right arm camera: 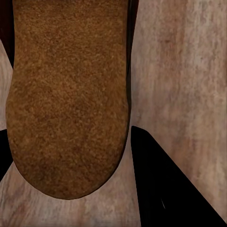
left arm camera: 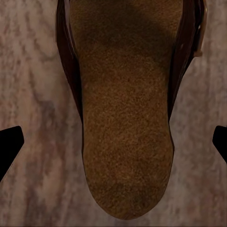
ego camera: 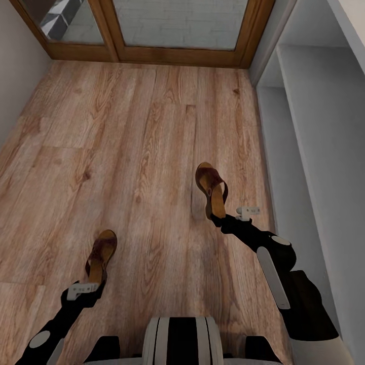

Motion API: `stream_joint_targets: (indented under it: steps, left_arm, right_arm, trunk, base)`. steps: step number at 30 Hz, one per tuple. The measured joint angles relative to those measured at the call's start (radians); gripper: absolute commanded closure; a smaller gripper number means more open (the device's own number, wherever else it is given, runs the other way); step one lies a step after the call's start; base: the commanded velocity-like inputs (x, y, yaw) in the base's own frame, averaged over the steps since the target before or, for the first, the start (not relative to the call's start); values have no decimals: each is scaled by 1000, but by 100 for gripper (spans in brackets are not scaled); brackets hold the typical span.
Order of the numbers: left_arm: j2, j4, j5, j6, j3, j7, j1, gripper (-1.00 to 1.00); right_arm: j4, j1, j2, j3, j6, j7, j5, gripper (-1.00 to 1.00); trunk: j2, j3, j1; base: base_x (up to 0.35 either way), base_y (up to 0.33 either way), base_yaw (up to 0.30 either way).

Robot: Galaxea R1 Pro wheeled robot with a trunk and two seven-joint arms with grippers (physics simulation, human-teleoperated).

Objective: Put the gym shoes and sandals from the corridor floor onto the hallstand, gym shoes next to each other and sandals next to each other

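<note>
Two brown sandals are in the corridor. One sandal [ego camera: 212,186] is tilted above the wood-plank corridor floor [ego camera: 126,152], casting a shadow beside it. My right gripper [ego camera: 217,217] is shut on its heel end, and its tan footbed [right arm camera: 71,94] sits between the black fingers [right arm camera: 165,189]. The other sandal [ego camera: 101,253] lies flat on the floor at the lower left. My left gripper [ego camera: 86,290] hovers over its heel, open, with the footbed [left arm camera: 125,118] between widely spread fingertips [left arm camera: 9,146]. The white hallstand [ego camera: 324,152] runs along the right wall. The gym shoes are out of view.
A wood-framed glass door [ego camera: 177,30] closes the corridor's far end. A pale wall [ego camera: 15,76] bounds the left side. My base [ego camera: 180,339] sits at the near edge between the arms. Open floor stretches ahead toward the door.
</note>
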Motion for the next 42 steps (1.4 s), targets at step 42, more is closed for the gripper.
stream_joint_targets:
  steps: [42]
  left_arm:
    - [0,21,5,7,-34,9,-41,-100]
  right_arm:
    - [-3,2,0,2,-2,1,0,100]
  trunk:
    - [-3,-46,5]
  base:
    - [0,0,0]
